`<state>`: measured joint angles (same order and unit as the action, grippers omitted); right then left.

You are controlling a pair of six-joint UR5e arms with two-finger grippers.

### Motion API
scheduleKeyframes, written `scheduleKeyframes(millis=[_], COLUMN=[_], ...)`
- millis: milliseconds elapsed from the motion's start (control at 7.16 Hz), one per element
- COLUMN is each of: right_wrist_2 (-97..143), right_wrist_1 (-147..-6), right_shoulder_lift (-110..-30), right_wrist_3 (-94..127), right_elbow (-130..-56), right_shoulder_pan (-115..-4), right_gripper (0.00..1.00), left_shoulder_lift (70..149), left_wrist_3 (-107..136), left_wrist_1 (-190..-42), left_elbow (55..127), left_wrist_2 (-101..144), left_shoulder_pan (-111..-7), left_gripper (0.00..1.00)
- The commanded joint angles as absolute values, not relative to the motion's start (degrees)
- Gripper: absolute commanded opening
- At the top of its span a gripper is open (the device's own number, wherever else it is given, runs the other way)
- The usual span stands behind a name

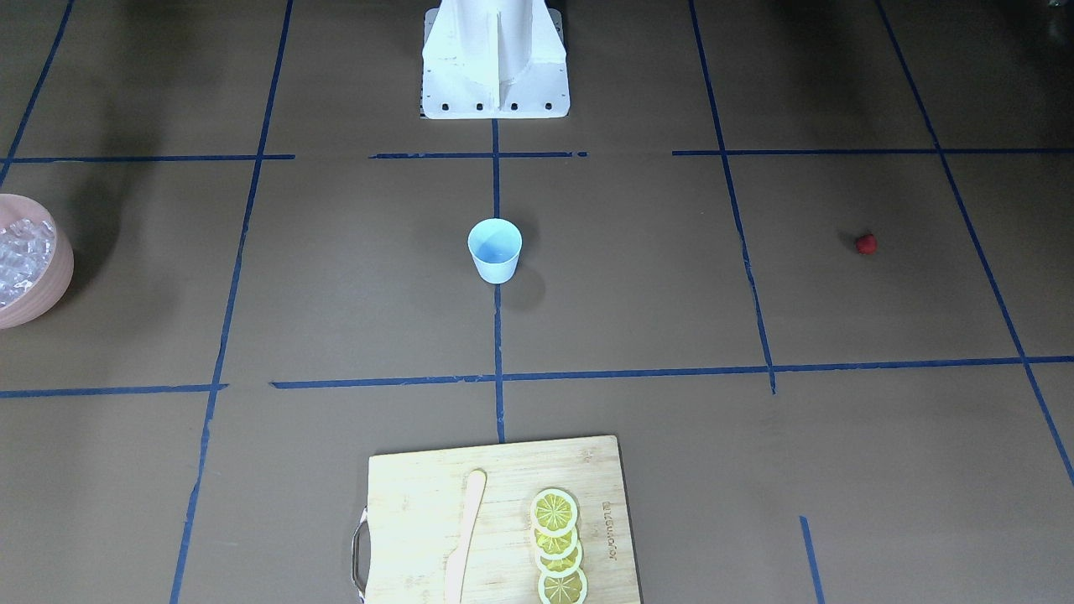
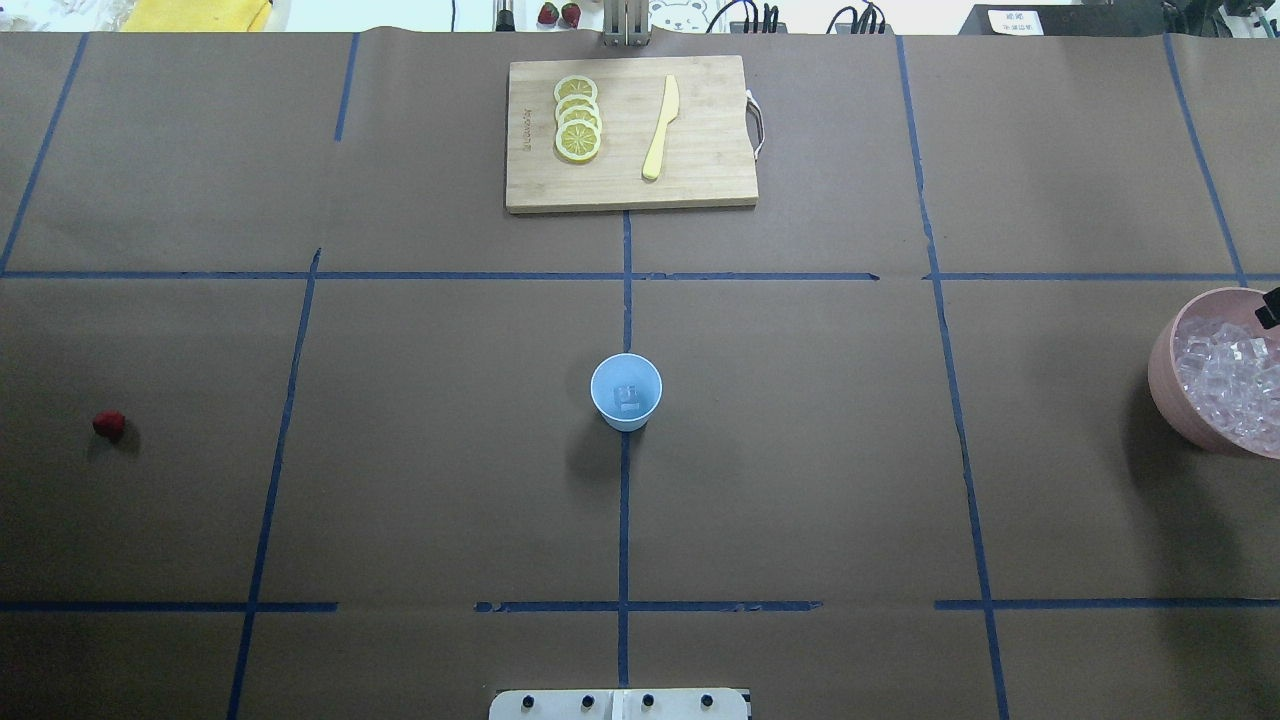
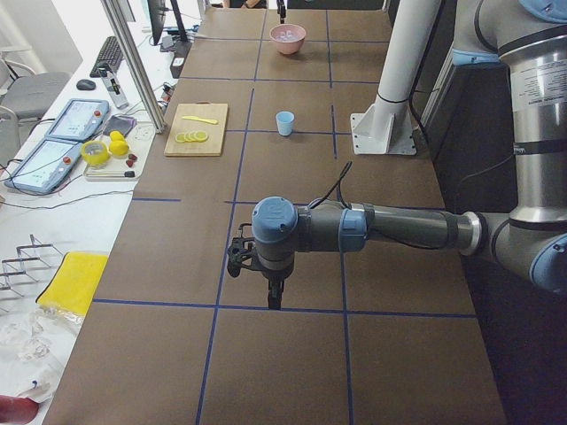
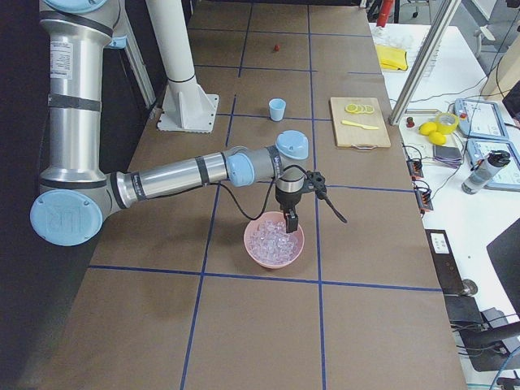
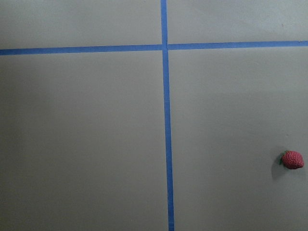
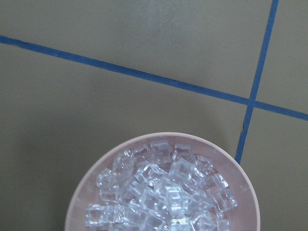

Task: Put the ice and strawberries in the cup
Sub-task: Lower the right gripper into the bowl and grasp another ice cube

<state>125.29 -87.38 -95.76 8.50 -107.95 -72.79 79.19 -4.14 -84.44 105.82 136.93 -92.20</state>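
While the right gripper (image 4: pixel 290 221) hangs just over the big pink round bowl (image 4: pixel 275 263), its tip is right above the heap of small clear glassy ice cubes (image 4: pixel 268 238). I can't tell whether its fingers are parted or pressed together; its wrist camera shows only ice, the bowl's rim and the taped table.

Centre table now: the pale light-blue tapered cup (image 1: pixel 497 270) stands upright on the blue tape line, with one clear cube (image 2: pixel 628 398) lying on its bottom.

Far off on the robot's left lies the tiny bright red strawberry (image 2: pixel 109 424), alone on the brown paper-covered table (image 2: pixel 420 480), well apart from the cup. The left gripper (image 3: pixel 273 297) points down above the paper, and I can't tell the state of its fingers either.

Across the table, four yellow lemon slices (image 2: pixel 578 118) and a pale wooden knife (image 2: pixel 661 128) rest on the rectangular wooden cutting board (image 2: pixel 700 180).
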Motion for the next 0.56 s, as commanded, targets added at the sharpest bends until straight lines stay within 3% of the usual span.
scheduleKeyframes(millis=[0,419], right_wrist_2=[126.9,128.2], right_wrist_1=[-77.2,-76.4], right_shoulder_lift=[-97.7,-97.8], right_wrist_3=[6.1,6.2], right_elbow=[-101.8,-100.3], right_shoulder_pan=[-72.7,-70.6], right_gripper=[0.97,0.97], left_shoulder_lift=[79.2,79.2], left_wrist_3=[-4.1,-4.1], left_wrist_1=[-84.4,-84.4], left_elbow=[105.8,106.0], left_wrist_2=[136.9,136.9], left_shoulder_pan=[-92.2,-92.2], left_gripper=[1.00,1.00])
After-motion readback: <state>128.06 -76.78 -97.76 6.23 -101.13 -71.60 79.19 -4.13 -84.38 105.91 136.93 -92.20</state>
